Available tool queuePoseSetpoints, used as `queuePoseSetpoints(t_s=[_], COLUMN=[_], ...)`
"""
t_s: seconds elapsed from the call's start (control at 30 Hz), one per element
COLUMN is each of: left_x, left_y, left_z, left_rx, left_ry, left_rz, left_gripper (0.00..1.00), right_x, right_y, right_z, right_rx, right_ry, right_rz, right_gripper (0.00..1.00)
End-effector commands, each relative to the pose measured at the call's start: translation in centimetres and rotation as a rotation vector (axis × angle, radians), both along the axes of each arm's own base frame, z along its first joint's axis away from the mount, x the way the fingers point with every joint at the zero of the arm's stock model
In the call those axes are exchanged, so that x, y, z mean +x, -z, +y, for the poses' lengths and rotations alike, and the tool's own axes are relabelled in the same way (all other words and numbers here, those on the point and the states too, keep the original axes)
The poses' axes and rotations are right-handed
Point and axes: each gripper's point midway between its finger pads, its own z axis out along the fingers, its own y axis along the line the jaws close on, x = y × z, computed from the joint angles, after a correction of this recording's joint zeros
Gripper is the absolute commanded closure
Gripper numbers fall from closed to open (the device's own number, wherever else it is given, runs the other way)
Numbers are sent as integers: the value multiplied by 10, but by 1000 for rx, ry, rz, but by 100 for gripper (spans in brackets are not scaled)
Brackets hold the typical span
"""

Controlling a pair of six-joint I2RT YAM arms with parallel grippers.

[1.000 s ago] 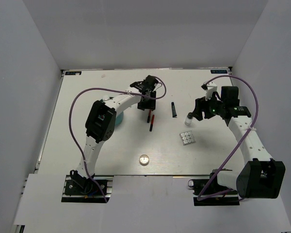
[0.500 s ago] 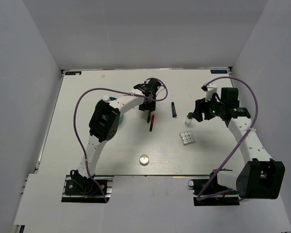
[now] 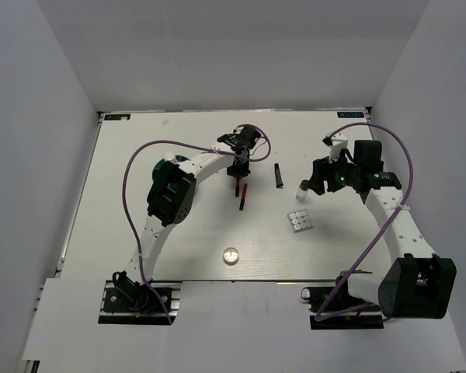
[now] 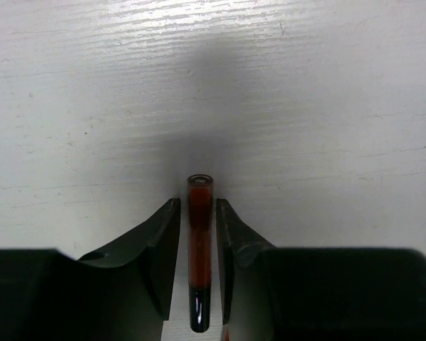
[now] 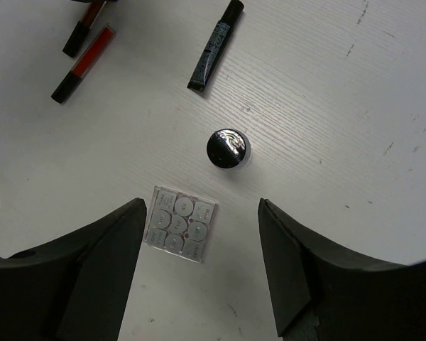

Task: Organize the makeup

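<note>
1. Nearest the arm bases, a small round jar [image 3: 231, 254] sits alone on the table [image 3: 140, 233], well apart from both tools.
2. Farther in, a square palette [image 5: 180, 224] lies flat under the right tool [image 5: 201, 213]. That tool is spread wide, holds nothing, and hangs above the table.
3. Just beyond the palette a white bottle [image 5: 228, 148] stands upright, also between the lines of the spread fingers [image 5: 113, 241].
4. A black tube [image 5: 214, 46] lies past the bottle, its long axis running near to far.
5. Left of the tube, a loose pencil [image 3: 241, 196] lies near to far with its black end toward the bases.
6. Just beside it, a red pencil [image 4: 199, 241] lies in line with the left tool [image 4: 197, 213], its black end nearest the wrist. The fingers sit close on either side with thin slivers of table showing; I cannot tell if they pinch it.
7. A teal cup [image 3: 161, 165] stands to the left, partly hidden by the left arm.
</note>
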Motion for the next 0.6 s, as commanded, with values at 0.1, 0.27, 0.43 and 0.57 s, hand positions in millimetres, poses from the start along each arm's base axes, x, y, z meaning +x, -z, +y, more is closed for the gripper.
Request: queuePoseSetpoints(t_s=[0.1, 0.27, 0.43, 0.57], left_x=[-15, -21, -13, -9], left_y=[12, 10, -32, -94], left_z=[10, 9, 4, -9], left_rx=[45, 25, -22, -125], left_ry=[-6, 8, 25, 91], left_rz=[46, 59, -20, -110], left_gripper=[73, 93, 100, 100], right_x=[4, 4, 1, -2], right_y=[-11, -11, -10, -9], right_z=[-1, -1, -1, 1], right_rx=[12, 14, 14, 22], right_ry=[4, 6, 5, -4], right_rz=[-46, -46, -42, -39], right_gripper=[30, 30, 30, 30])
